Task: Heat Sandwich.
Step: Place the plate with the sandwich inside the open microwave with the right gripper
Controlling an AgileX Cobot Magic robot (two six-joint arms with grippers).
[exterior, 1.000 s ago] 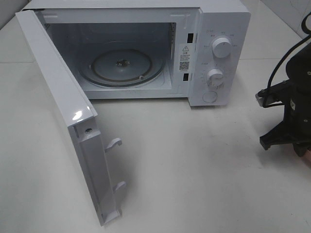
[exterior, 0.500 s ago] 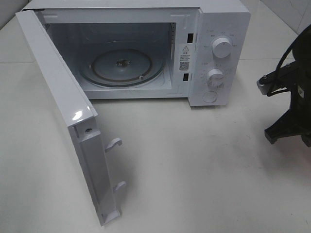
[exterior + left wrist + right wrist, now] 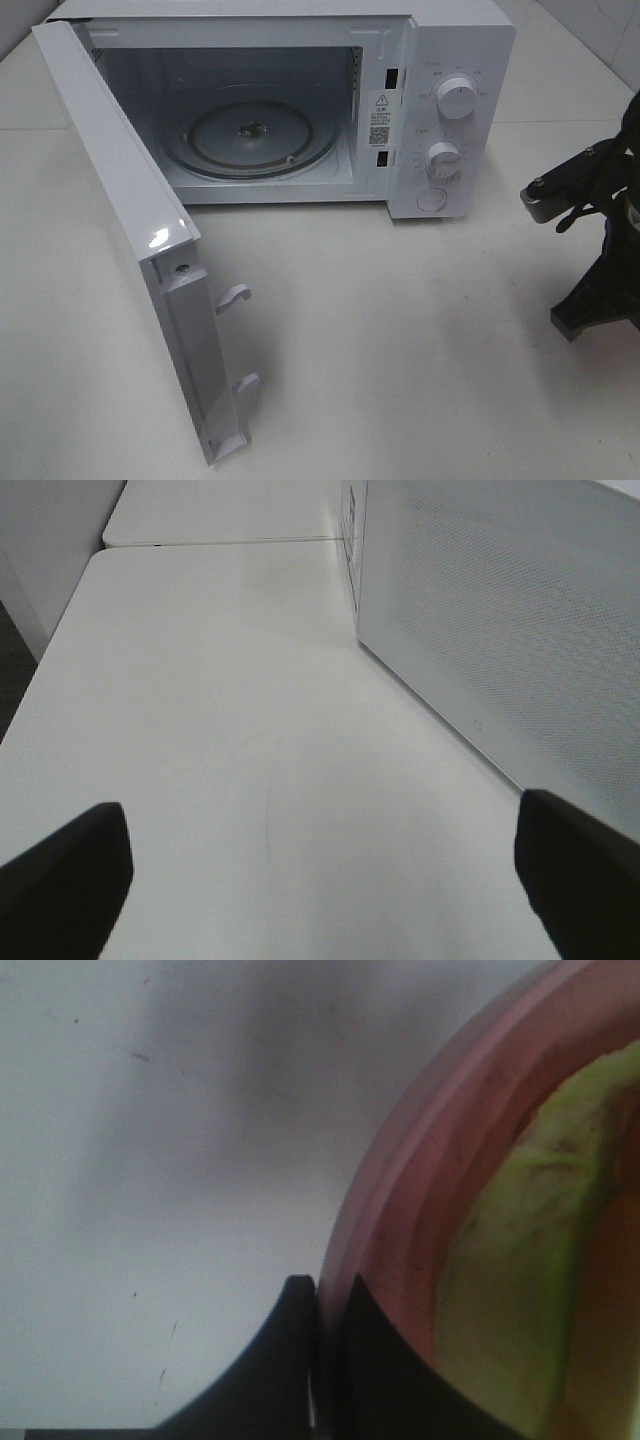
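Nearest, the right end effector (image 3: 318,1290) is pinched on the rim of the pink plate (image 3: 420,1160) that carries the sandwich (image 3: 520,1260). Over the last second the right arm (image 3: 600,250) has drifted nearer along the desk's (image 3: 400,350) right edge, probably settling its hold before the carry. The left end effector (image 3: 320,870) is spread wide and holds nothing. Beyond, the microwave (image 3: 450,40) has its door (image 3: 120,180) swung open and its turntable (image 3: 250,135) bare, ready for loading.

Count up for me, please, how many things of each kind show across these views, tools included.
Microwave: 1
Pink plate: 1
Sandwich: 1
Tools: 2, the left tool and the right tool
Total: 5
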